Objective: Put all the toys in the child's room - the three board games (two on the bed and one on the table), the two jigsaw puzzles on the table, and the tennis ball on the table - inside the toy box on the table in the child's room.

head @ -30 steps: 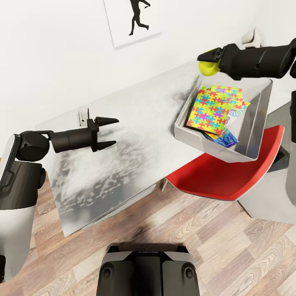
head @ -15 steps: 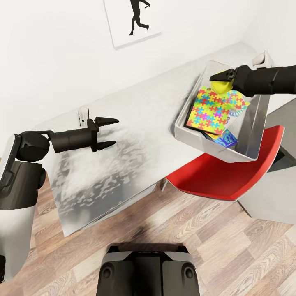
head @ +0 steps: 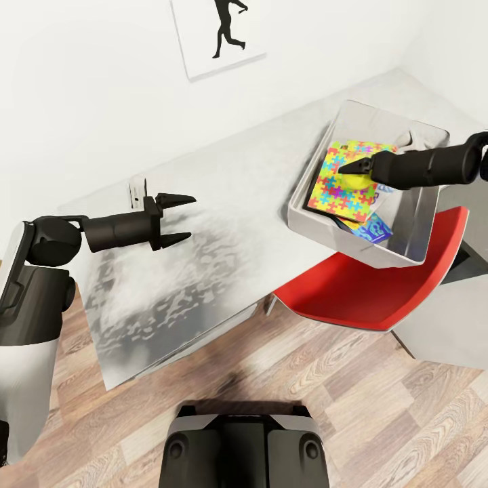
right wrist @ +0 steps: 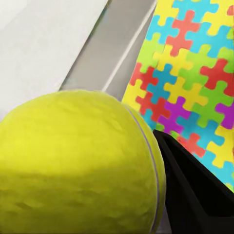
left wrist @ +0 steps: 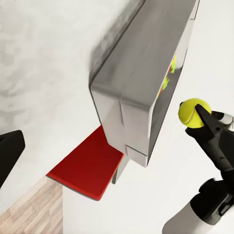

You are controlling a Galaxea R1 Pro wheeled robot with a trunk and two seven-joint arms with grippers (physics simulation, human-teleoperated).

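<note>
Right gripper (head: 354, 168) clenched on the tennis ball (head: 355, 180), held above the toy box (head: 407, 230).

In the head view the right gripper's dark fingers (head: 352, 165) pinch the yellow-green ball just above the top jigsaw puzzle (head: 341, 186), whose many-coloured piece pattern shows right behind the ball in the right wrist view. Under that puzzle, toward 5 o'clock, a blue-patterned flat box corner (head: 371, 230) pokes out. The grey toy box sits at the table's (head: 224, 190) 3 o'clock end, overhanging its edge above a red chair (head: 379, 291). Well apart, toward 9 o'clock, the left gripper (head: 178, 218) hangs over the bare tabletop with its jaws spread and nothing between them.
</note>
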